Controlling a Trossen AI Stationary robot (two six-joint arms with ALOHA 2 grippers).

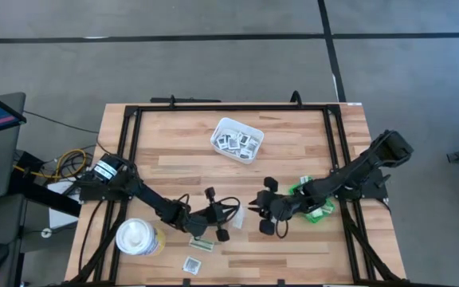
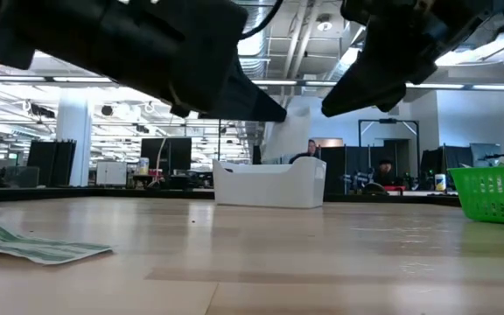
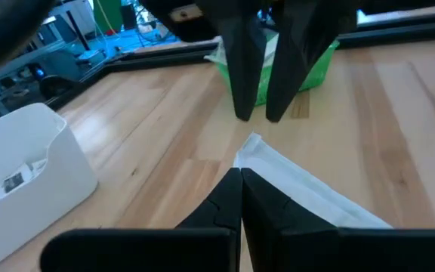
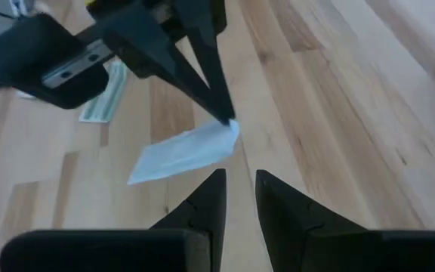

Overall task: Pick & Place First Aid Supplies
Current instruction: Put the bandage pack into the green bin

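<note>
White packet (image 4: 183, 153) hangs above bare wood, corner pinched in left jaws; right jaws parted just beside.

Bright overhead light (near arms blurred, backlit).

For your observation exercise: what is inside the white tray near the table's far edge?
The white tray holds several small square packets with dark print, heaped together. Any packets underneath the top ones are covered and cannot be counted.
</note>
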